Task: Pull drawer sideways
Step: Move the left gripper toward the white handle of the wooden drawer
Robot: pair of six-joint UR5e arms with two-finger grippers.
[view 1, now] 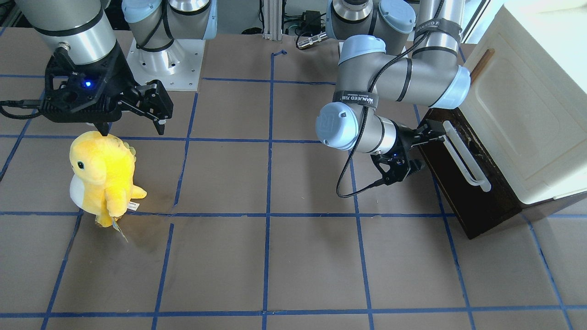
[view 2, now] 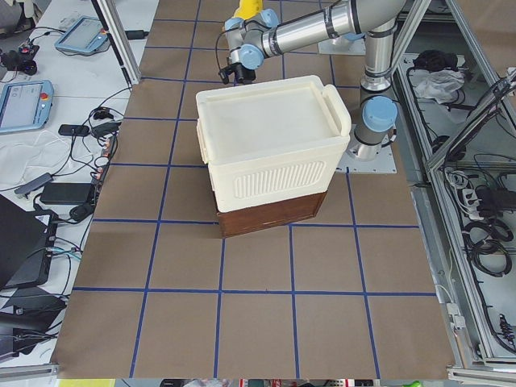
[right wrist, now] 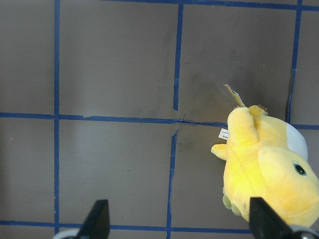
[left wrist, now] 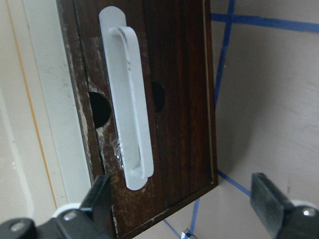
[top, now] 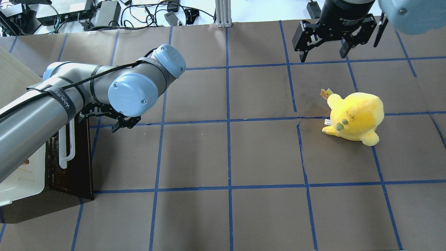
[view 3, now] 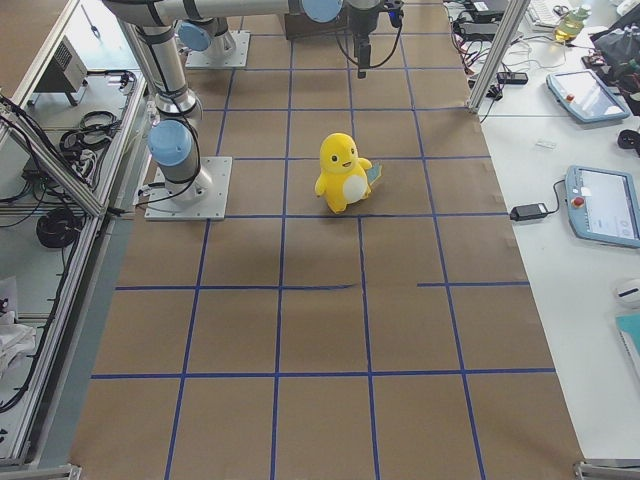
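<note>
The dark brown drawer (view 1: 463,183) sits under a cream-white cabinet (view 1: 527,105), with its white bar handle (view 1: 465,158) facing the table's middle. No pale interior shows. My left gripper (view 1: 433,135) is open at the handle's end nearest the robot's base, close to it but not around it. In the left wrist view the handle (left wrist: 130,114) runs up the drawer front (left wrist: 179,99), with the open gripper (left wrist: 184,209) below its end. My right gripper (view 1: 133,124) is open and empty, hanging above a yellow plush (view 1: 103,176).
The yellow plush dinosaur (top: 355,116) stands on the robot's right half of the brown, blue-taped table (top: 230,157). The cabinet (view 2: 270,141) and the drawer (view 2: 270,214) stand at the table's left end. Cables and devices (top: 87,14) lie beyond the far edge.
</note>
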